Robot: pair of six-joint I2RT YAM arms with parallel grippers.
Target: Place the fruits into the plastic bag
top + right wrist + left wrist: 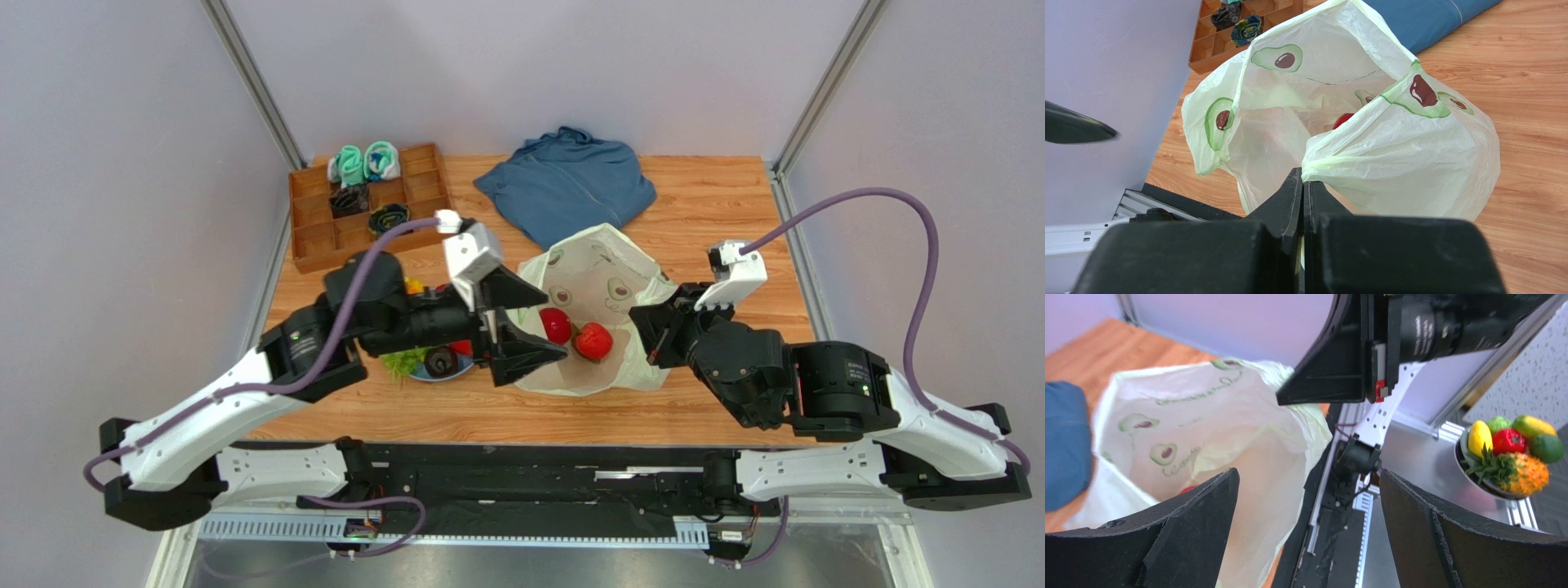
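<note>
Loading step in hand: right gripper (1303,184), pinched shut on the plastic bag's (589,263) rim, holds its mouth up, while left gripper (540,325) gapes empty over two red fruits (593,341) inside; next move calls for fetching from the remaining fruits (439,360) beside it.

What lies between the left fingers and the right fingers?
In the top view, the open plastic bag lies there, with two red fruits inside it.

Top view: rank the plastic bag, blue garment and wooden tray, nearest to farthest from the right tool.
1. plastic bag, pinched in the right tool.
2. blue garment, behind the bag.
3. wooden tray, far left corner.
</note>
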